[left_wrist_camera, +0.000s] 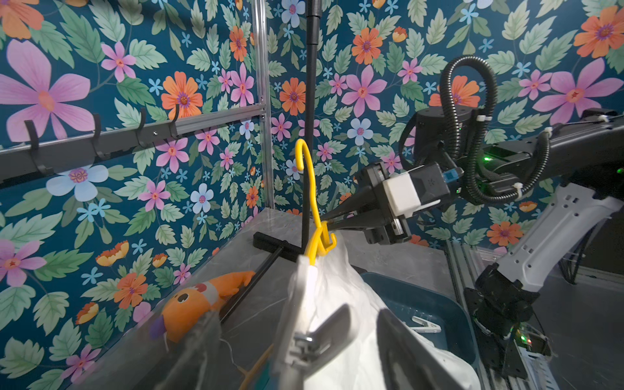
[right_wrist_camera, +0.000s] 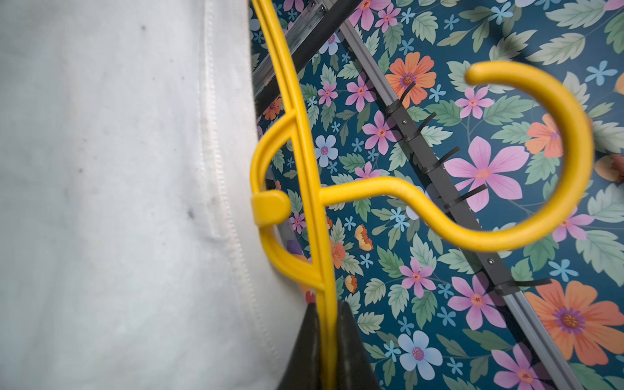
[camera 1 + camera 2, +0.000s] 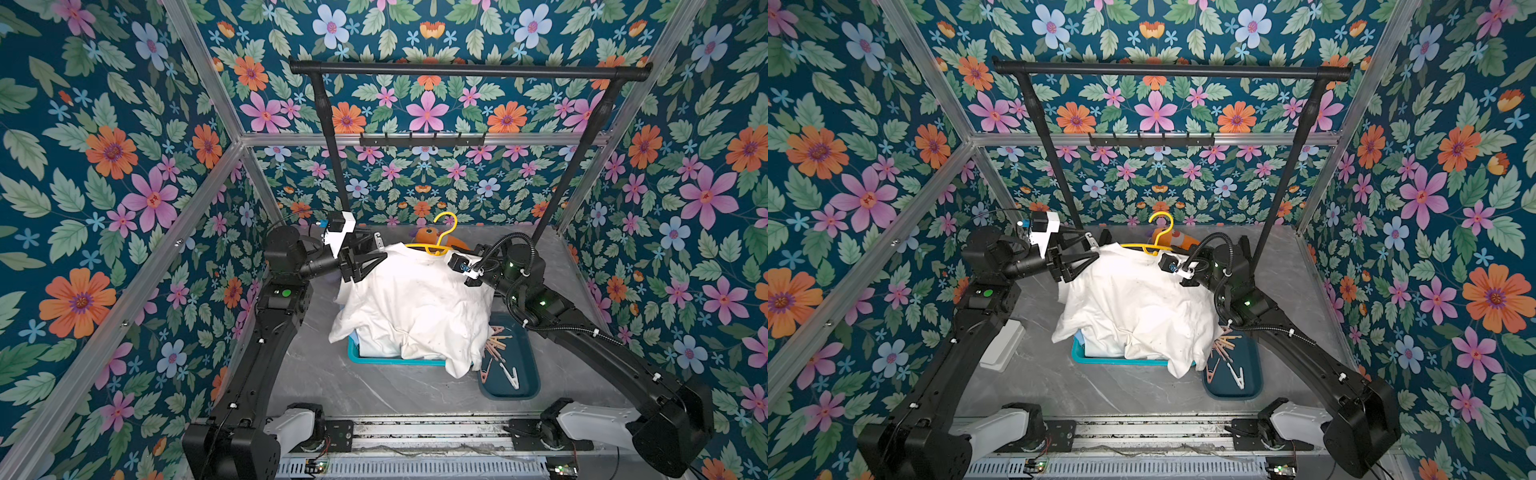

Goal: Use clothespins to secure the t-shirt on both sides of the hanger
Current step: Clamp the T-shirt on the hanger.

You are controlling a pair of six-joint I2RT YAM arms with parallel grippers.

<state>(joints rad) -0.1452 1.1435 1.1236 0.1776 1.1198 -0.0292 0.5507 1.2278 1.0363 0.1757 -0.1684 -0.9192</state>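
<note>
Between the wide-spread fingers (image 1: 398,347) of the left gripper (image 1: 297,314), a pale clothespin (image 1: 315,337) clips the white t-shirt (image 2: 101,202) at its shoulder (spare clothespins (image 3: 496,345) lie in the dark tray (image 3: 528,374)); the right gripper (image 2: 328,307) pinches the yellow hanger (image 2: 304,152) near its hook.

Light was even and fairly bright, casting soft shadows on the worktop (image 3: 374,386). Both top views bowed at the edges. Close up, the left pincer (image 1: 297,317) and right pincer (image 2: 329,337) were blurred.
</note>
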